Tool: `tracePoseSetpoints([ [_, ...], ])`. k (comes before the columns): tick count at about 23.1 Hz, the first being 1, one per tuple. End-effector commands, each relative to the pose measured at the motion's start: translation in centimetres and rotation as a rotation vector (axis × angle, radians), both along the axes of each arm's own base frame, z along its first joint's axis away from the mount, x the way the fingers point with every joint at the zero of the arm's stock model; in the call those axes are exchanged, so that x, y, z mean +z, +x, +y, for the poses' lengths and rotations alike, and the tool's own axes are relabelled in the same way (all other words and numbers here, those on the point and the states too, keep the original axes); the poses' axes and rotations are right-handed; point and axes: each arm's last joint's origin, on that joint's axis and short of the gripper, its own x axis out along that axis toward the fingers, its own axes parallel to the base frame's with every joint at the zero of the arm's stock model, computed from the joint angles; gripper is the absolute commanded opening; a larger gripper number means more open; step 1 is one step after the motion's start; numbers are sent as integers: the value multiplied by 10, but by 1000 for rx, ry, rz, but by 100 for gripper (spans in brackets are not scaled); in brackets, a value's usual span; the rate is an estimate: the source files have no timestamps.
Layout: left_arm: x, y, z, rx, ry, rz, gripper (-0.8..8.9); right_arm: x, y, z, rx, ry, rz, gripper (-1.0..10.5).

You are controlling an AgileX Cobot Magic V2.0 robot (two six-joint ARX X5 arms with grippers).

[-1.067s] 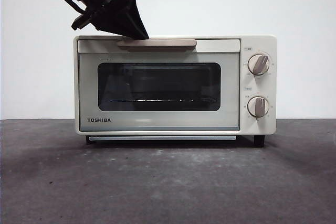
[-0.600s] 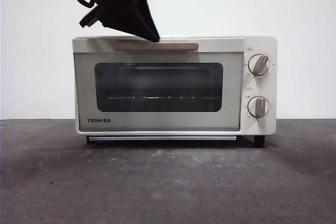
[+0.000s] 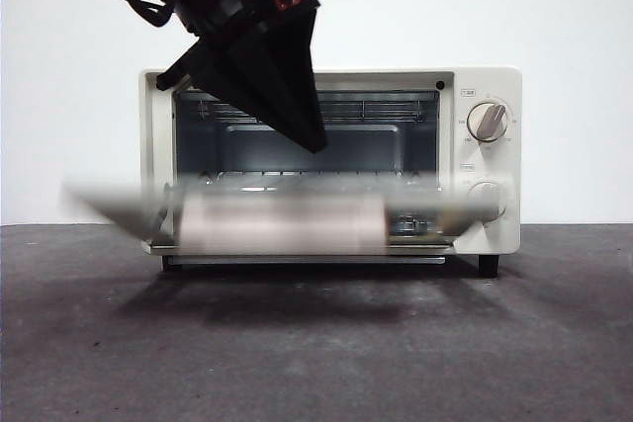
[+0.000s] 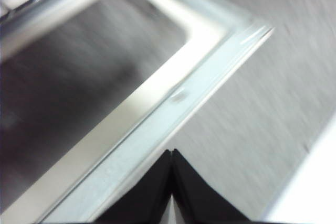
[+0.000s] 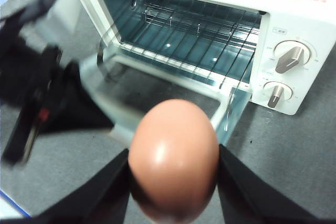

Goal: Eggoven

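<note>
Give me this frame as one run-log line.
left gripper: shut, over the dropped door | toaster oven: open, rack bare | right gripper: shut on egg, facing the opening | egg not yet inside

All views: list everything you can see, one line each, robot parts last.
Toaster oven: one, cream, at the back of the table, cavity exposed.
Oven door: one, motion-blurred, swung down in front of the oven.
Wire rack: one, metal, inside the oven.
Knobs: two, beige, one above the other on the oven's control panel.
Egg: one, reddish-brown, between the right gripper's jaws.
Table: one, dark grey.
Left gripper: black, jaws together, above the lowered door.
Right gripper: black, in front of the oven, holding the egg.
</note>
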Motion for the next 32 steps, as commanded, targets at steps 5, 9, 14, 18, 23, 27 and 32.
tracePoseSetpoints([
  [5,21,-14,4,18,-16,-68,7,5,3,4,11,12,-28,3],
  [9,69,-29,43,121,-117,-222,7,-2,21,20,12,0,-4,3],
  [14,111,-68,110,232,-222,-343,6,-25,64,56,55,11,56,3],
  [18,106,-106,154,318,-296,-388,6,-50,99,77,50,15,88,3],
  [23,93,-132,177,373,-327,-407,6,-72,125,88,22,14,90,3],
  [27,86,-151,189,387,-340,-387,6,-92,145,93,-15,8,113,3],
  [32,85,-163,197,399,-359,-384,6,-110,164,93,-55,5,113,3],
])
